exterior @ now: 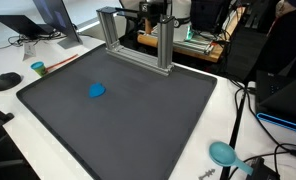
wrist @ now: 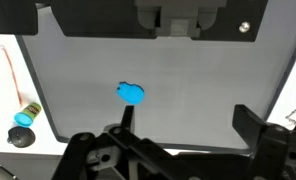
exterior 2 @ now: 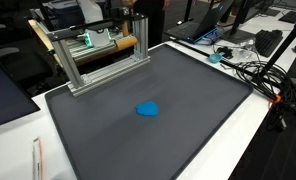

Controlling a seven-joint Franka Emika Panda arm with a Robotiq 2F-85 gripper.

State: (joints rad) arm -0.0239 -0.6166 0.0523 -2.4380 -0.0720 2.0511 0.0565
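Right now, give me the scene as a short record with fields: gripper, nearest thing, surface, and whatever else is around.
gripper: gripper open, nothing between its fingers
nearest thing: blue object, lying alone near the middle of the mat, untouched
surface: dark mat on a white table
at the mat's edge: metal frame, upright
off the mat: teal scoop, mouse, cables
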